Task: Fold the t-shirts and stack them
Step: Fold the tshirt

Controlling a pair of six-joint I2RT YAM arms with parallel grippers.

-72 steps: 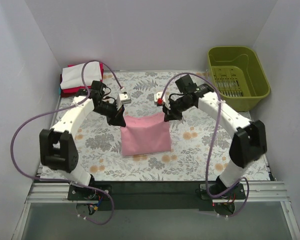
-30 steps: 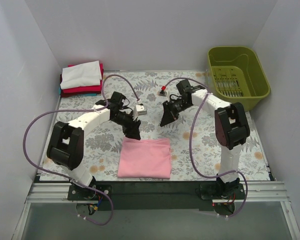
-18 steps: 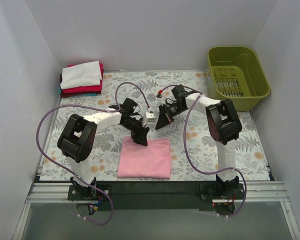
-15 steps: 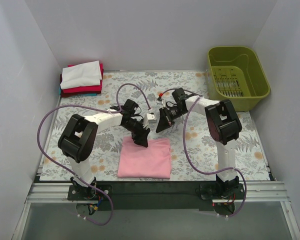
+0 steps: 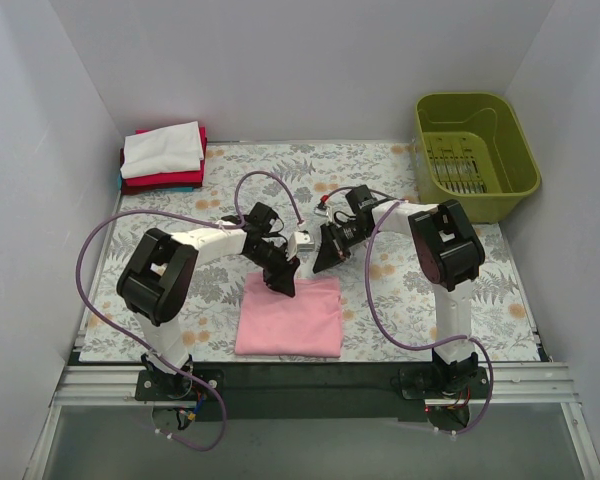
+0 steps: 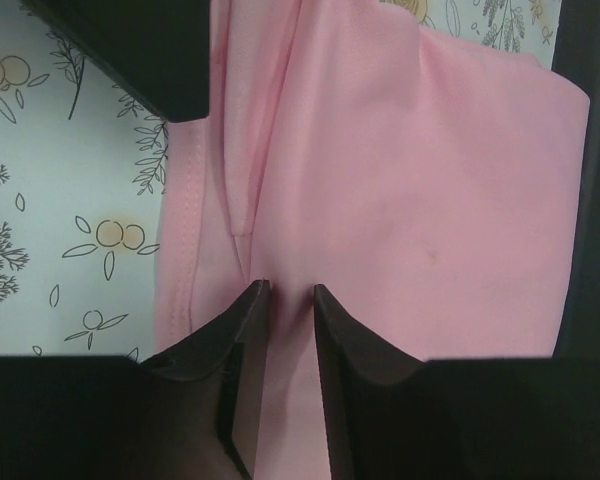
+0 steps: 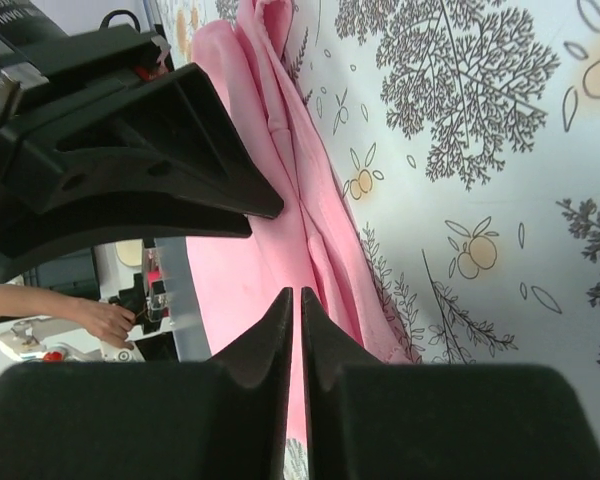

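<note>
Both arms bend inward and low toward the far edge of the folded pink t-shirt (image 5: pixel 292 320), which lies flat on the floral table cloth (image 5: pixel 405 290) near the bases. The left gripper (image 5: pixel 282 283) tips down over the middle of the shirt's far edge with its fingers drawn almost together. The right gripper (image 5: pixel 318 264) sits at the far edge, its fingers pressed together.

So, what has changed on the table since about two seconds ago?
The pink t-shirt was held up by its far edge; both grippers laid it flat nearer the arms' bases and let go. Then the left gripper and the right gripper moved inward toward its far edge, fingers close together. The folded stack and the green basket stayed in place.
</note>
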